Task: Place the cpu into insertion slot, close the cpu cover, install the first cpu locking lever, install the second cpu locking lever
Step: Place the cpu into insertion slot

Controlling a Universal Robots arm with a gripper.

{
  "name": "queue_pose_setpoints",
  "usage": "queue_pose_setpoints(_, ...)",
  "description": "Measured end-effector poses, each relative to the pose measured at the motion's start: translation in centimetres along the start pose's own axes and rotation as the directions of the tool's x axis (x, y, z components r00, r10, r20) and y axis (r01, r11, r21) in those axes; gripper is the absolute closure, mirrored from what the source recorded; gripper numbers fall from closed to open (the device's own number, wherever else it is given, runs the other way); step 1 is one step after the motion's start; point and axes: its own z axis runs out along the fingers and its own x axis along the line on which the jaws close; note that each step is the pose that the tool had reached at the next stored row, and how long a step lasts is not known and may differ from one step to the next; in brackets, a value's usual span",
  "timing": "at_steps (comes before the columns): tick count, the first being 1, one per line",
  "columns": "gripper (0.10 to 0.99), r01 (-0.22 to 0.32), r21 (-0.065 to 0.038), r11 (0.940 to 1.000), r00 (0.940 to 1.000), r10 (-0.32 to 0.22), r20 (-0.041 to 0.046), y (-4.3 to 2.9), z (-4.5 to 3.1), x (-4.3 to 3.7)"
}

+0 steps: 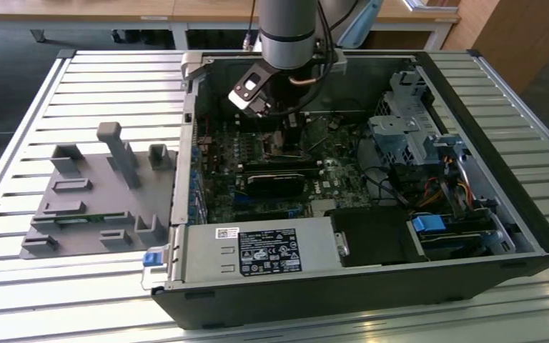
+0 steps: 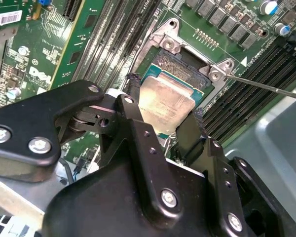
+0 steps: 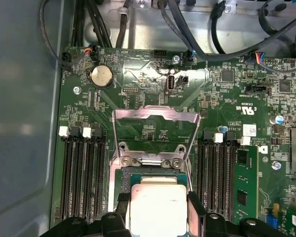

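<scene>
My gripper [image 3: 158,201] is shut on the cpu [image 3: 158,210], a flat silver square held by two opposite edges between black fingers [image 3: 121,207]. The cpu sits low over the insertion slot [image 3: 153,172], whose dark contact field [image 2: 180,66] still shows past the chip's [image 2: 164,101] far edge. Whether the chip rests in it I cannot tell. The cpu cover [image 3: 155,114], a silver frame, stands swung open beyond the socket. A thin locking lever [image 2: 266,87] sticks out sideways, unlatched. In the exterior view the gripper [image 1: 289,132] reaches down inside the computer case.
Long black memory slots [image 3: 84,177] flank the socket on both sides. The open case [image 1: 503,236] holds a power supply [image 1: 265,250], drive cage [image 1: 408,121] and cables. A grey fixture block [image 1: 103,193] lies on the slatted table at the exterior view's left.
</scene>
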Motion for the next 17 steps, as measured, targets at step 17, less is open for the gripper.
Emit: queue_pose_setpoints(17, 0.545, -0.003, 0.0, 1.0, 1.0, 0.003, 0.0002, -0.32, 1.21, 0.28)
